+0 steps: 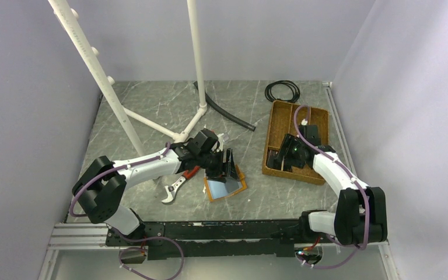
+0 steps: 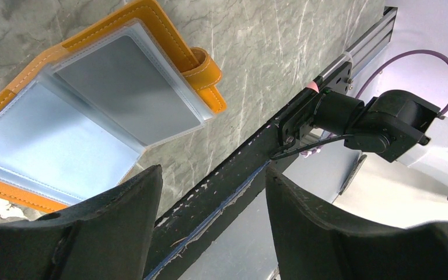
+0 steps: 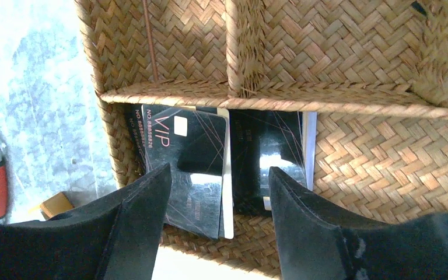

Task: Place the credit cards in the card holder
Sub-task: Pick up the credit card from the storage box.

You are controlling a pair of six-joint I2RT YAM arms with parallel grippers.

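The card holder (image 1: 226,186) lies open on the table, orange-tan outside with bluish clear pockets; the left wrist view shows it spread flat (image 2: 93,111). My left gripper (image 1: 227,166) (image 2: 213,192) hovers at its far edge, open, nothing between its fingers. Several black credit cards (image 3: 189,166) lie overlapped in the near compartment of the woven tray (image 1: 286,119), one marked VIP with a white card edge beside it, another (image 3: 268,154) to its right. My right gripper (image 1: 281,157) (image 3: 219,181) hangs just over them, open, its fingers straddling the stack and holding nothing.
A red-handled wrench (image 1: 178,184) lies left of the card holder. A white pipe stand (image 1: 151,125) rises at the back left, with a black hose (image 1: 227,114) and a coiled cable (image 1: 282,91) behind. The tray's woven dividers (image 3: 268,93) border the cards.
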